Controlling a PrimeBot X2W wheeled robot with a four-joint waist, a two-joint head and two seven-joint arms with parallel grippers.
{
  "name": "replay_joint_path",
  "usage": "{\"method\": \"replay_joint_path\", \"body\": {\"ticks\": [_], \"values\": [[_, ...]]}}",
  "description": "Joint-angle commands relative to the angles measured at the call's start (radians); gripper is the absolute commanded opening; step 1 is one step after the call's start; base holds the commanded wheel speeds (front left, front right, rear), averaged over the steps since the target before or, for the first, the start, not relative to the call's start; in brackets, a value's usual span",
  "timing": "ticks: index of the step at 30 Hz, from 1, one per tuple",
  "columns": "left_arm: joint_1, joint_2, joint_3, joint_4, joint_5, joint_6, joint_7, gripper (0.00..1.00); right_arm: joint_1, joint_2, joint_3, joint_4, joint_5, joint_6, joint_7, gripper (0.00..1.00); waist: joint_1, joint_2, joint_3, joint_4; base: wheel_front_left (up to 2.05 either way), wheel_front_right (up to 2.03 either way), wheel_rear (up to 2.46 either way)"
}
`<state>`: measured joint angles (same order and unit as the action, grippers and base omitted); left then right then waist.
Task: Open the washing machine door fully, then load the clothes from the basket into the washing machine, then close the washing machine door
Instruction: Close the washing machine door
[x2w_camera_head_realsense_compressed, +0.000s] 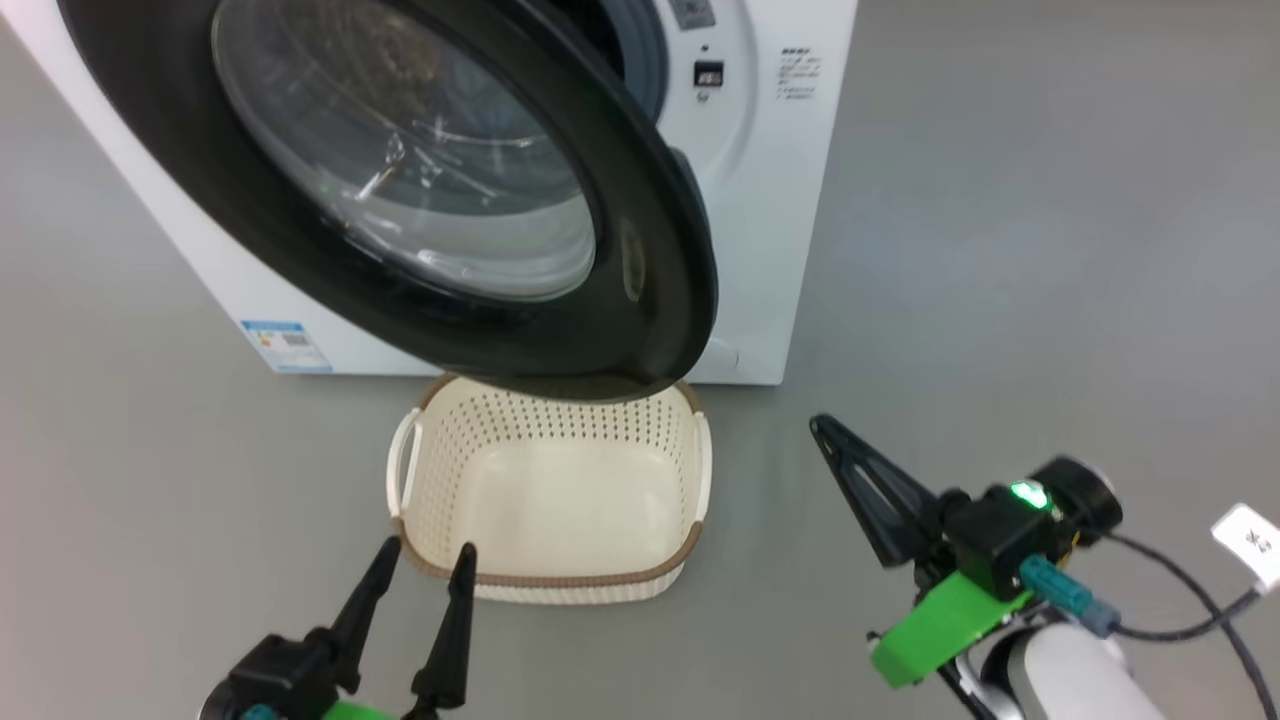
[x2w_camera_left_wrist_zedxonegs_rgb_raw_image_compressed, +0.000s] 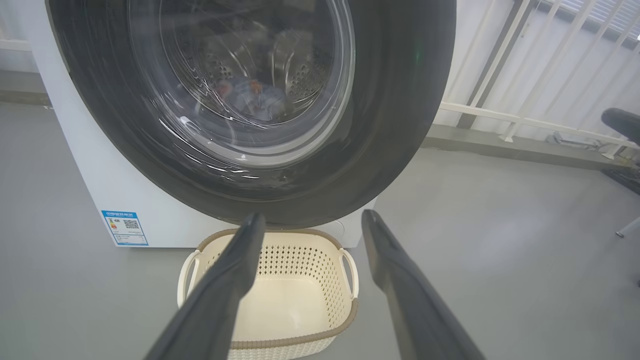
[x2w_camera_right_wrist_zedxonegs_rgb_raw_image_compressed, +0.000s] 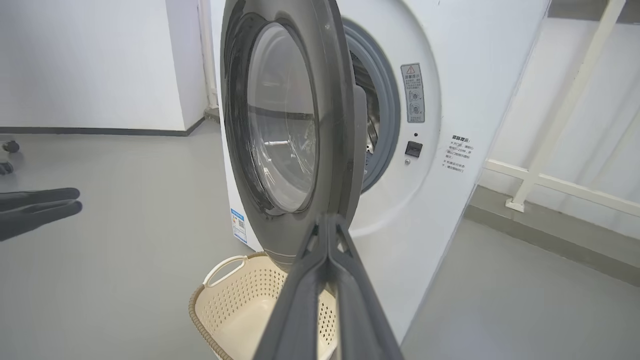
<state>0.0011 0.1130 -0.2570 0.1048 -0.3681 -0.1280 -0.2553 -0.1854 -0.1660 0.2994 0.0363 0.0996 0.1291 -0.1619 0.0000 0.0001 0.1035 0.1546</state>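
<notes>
Right claw (x2w_camera_head_realsense_compressed: 822, 428) pinched closed, empty; left claw (x2w_camera_head_realsense_compressed: 428, 552) spread wide, empty.
Round black-rimmed glass washing machine door (x2w_camera_head_realsense_compressed: 660, 250): likely rigid, heavy, slick; push its free rim.

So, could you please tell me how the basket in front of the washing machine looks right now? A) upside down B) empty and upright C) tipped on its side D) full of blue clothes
B: the basket stands upright on the floor under the washing machine door, and its cream bottom is bare.
</notes>
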Motion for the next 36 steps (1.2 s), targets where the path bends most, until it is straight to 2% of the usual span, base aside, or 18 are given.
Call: {"method": "replay_joint_path", "body": {"ticks": [1, 5, 13, 20, 27, 36], "values": [[-0.059, 0.005, 0.02, -0.019, 0.009, -0.003, -0.006, 1.0, -0.074, -0.032, 0.055, -0.01, 0.017, 0.002, -0.01, 0.0, 0.0, -0.0001, 0.064, 0.046, 0.0, 0.0, 0.0], [-0.095, -0.003, -0.001, -0.017, 0.007, -0.003, -0.006, 1.0, -0.172, -0.075, 0.111, 0.024, 0.085, 0.002, -0.013, 0.0, 0.0, -0.0001, 0.121, 0.078, 0.0, 0.0, 0.0], [-0.153, -0.025, -0.035, -0.011, -0.004, -0.003, -0.006, 1.0, -0.325, -0.154, 0.199, 0.095, 0.124, 0.002, -0.016, 0.0, 0.0, -0.0001, 0.207, 0.139, 0.0, 0.0, 0.0], [-0.187, -0.041, -0.056, -0.006, -0.014, -0.003, -0.006, 1.0, -0.443, -0.194, 0.275, 0.167, 0.159, 0.002, -0.025, 0.0, 0.0, -0.0001, 0.262, 0.179, 0.0, 0.0, 0.0], [-0.218, -0.051, -0.071, -0.008, -0.019, -0.003, -0.006, 1.0, -0.538, -0.217, 0.294, 0.228, 0.189, 0.002, -0.035, 0.0, 0.0, -0.0001, 0.313, 0.202, 0.0, 0.0, 0.0], [-0.257, -0.058, -0.082, -0.012, -0.021, -0.003, -0.006, 1.0, -0.635, -0.234, 0.264, 0.279, 0.201, 0.002, -0.047, 0.0, 0.0, -0.0001, 0.379, 0.212, 0.0, 0.0, 0.0]]}}
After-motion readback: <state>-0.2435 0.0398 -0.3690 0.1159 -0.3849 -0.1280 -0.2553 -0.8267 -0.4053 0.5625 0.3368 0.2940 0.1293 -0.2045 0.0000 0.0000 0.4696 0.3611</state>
